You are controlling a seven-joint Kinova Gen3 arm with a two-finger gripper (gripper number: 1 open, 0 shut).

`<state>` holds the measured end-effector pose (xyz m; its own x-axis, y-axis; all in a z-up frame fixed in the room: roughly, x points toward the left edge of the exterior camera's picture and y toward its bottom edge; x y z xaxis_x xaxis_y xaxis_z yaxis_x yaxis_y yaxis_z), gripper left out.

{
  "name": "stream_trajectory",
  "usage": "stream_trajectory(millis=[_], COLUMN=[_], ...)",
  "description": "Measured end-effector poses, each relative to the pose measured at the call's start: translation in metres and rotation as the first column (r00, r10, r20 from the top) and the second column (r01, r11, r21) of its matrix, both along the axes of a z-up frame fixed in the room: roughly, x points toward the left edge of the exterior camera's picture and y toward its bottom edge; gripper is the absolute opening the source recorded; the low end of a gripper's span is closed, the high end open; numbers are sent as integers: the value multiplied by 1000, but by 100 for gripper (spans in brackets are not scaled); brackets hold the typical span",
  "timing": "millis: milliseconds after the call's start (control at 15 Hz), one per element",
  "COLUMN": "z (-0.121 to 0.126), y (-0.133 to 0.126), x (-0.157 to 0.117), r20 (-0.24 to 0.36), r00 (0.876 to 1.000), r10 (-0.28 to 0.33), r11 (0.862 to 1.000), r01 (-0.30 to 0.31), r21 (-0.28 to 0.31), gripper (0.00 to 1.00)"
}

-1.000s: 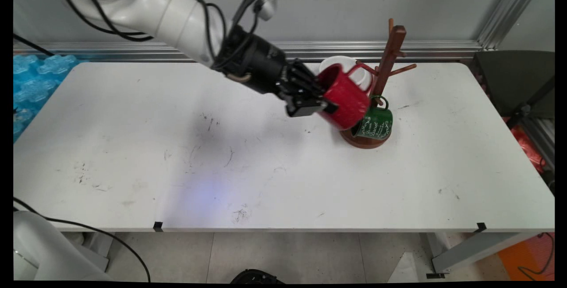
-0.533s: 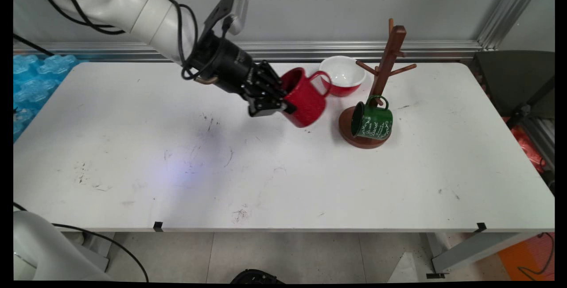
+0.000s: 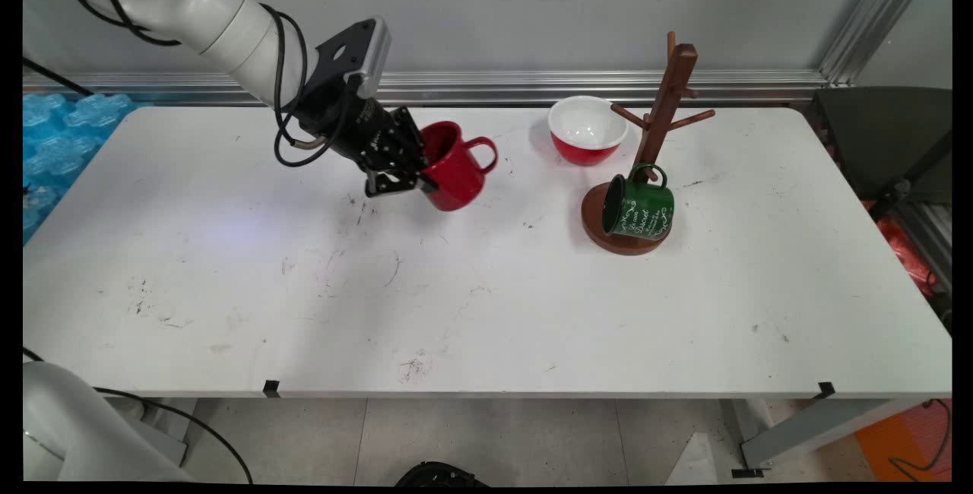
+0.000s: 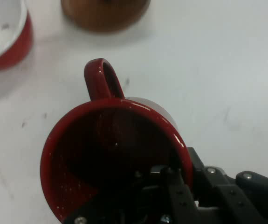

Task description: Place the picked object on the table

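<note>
My gripper (image 3: 414, 175) is shut on the rim of a red mug (image 3: 456, 167), one finger inside it and one outside. The mug hangs tilted just above the white table (image 3: 486, 296), left of centre near the back, its handle toward the right. In the hand view the red mug (image 4: 110, 154) fills the middle, mouth toward the camera, with my gripper (image 4: 180, 186) clamped on its lower right rim. A wooden mug tree (image 3: 654, 129) stands to the right with a green mug (image 3: 638, 209) hanging low over its base. A red bowl (image 3: 587, 129) with a white inside sits beside it.
The red bowl (image 4: 5, 35) and the mug tree's round base (image 4: 105, 13) show at the top of the hand view. Blue material (image 3: 53, 144) lies past the table's left edge. A metal rail (image 3: 570, 83) runs along the wall behind.
The gripper has carried the red mug leftward, away from the mug tree, and lowered it toward the table. The bowl, once hidden behind the mug, now shows.
</note>
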<state>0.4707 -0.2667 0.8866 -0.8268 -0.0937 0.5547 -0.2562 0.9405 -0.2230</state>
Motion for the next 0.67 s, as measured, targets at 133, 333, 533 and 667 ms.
stream_trajectory(millis=[133, 333, 533, 667], z=[-6, -14, -23, -26], y=[-9, -20, -34, -39], x=[8, 14, 20, 21], r20=[55, 105, 163, 186], r00=[998, 994, 986, 982], r10=[-4, 1, 19, 30], r11=[1000, 999, 999, 998], r01=[5, 3, -11, -20], r21=[-19, -34, -50, -54], gripper=[0, 0, 0, 0])
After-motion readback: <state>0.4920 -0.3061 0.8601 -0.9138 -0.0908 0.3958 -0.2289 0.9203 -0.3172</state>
